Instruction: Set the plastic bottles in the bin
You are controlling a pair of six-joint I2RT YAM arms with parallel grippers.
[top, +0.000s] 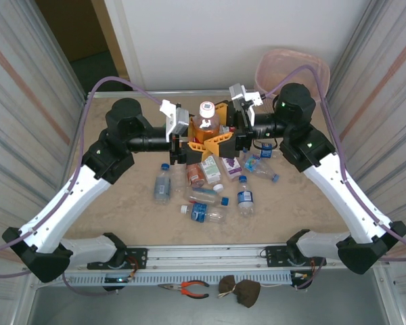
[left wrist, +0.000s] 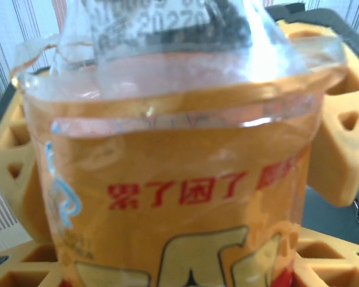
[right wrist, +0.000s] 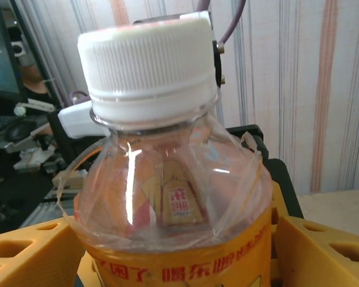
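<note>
Over table point(top: 122, 203), left hand point(top: 193, 141) holds bottle point(top: 206, 116); right hand point(top: 224, 139) flanks it

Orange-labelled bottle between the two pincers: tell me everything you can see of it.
The orange-labelled bottle is small, clear plastic and upright, closed with a white ribbed cap. Its clear shoulder looks empty. Below it, an orange sleeve label carries red Chinese characters. The left pincer grips its body between yellow fingers. The right pincer flanks it, contact unclear. It sits mid-table.

Both arms reach inward — left pincer point(top: 197, 137) clamped, right pincer point(top: 223, 130) facing it
</note>
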